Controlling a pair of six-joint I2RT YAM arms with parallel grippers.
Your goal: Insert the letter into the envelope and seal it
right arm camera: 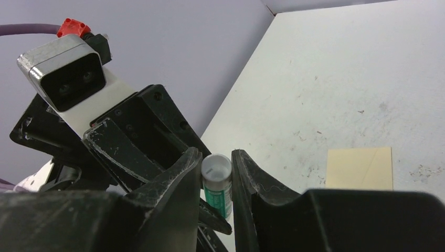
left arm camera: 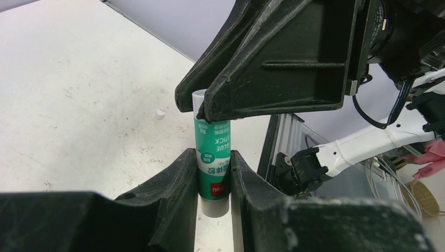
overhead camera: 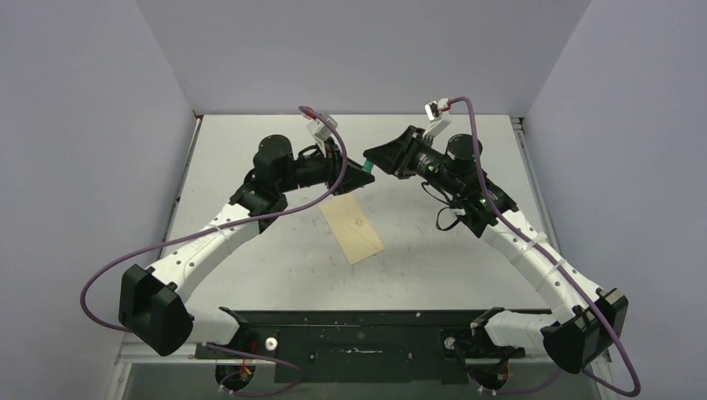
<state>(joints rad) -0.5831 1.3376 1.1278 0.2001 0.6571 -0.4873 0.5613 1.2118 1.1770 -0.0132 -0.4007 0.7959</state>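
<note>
Your envelope lies flat mid-table, its long axis running 11 to 5 o'clock, with nothing touching it. You can't tell from here whether anything is inside. Off toward its 12 o'clock, both grippers meet on a green glue stick, held up off the surface. Your left gripper has its fingers only narrowly parted, clamped on the stick's green body. Your right gripper, reaching in from 3 o'clock, is just as narrow, its fingers pinching the stick's white end.
</note>
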